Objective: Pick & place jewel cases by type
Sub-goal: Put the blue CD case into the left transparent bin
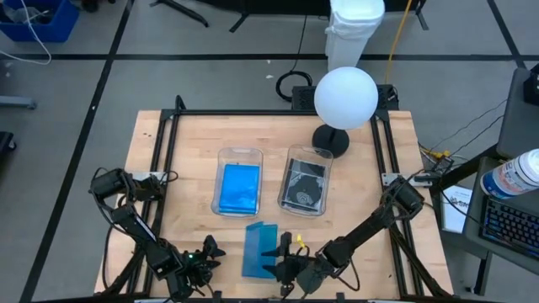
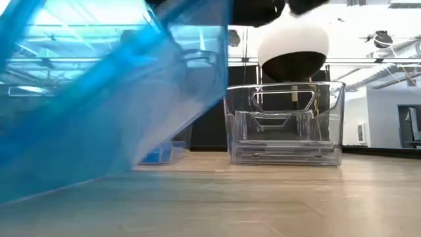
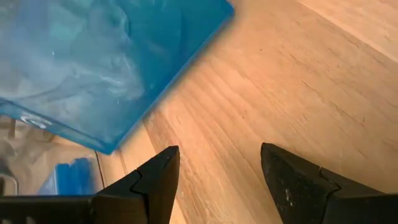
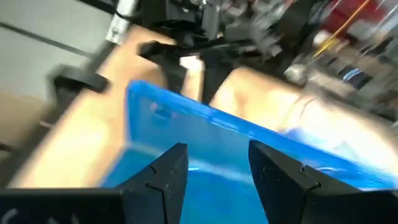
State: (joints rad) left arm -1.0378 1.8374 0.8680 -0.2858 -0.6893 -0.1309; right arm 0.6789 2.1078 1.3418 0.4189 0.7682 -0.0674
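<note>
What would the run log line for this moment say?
right claw: gripping blue jewel case, tilted | left claw: open, empty | left bin: blue cases | right bin: clear case

Bright even light, right wrist view blurred

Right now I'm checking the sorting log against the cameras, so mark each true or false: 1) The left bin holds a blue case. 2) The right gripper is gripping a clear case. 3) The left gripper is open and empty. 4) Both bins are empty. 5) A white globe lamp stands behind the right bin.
1) True: the left bin holds a blue case.
2) False: the right gripper is holding up the blue jewel case near the table's front edge.
3) True: the left gripper is open with nothing between its fingers.
4) False: the right bin holds a dark case too.
5) True: the white globe lamp stands there.
</note>
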